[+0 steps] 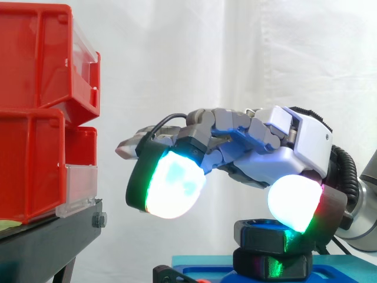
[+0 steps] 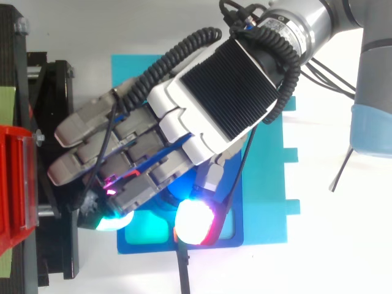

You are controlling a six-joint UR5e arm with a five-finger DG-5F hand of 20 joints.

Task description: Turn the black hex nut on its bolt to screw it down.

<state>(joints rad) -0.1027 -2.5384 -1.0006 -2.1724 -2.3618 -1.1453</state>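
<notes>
Beneath 1 hand (image 1: 281, 154), 1 black hex nut (image 1: 264, 235)

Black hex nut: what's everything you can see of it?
The black hex nut is a dark, matte-looking piece with flat side faces, lying level. It sits on a second black hex piece, which stands on a blue base. One glowing white pad of the hand hangs in front of its upper right edge, and green and red glow shows on its faces.
</notes>
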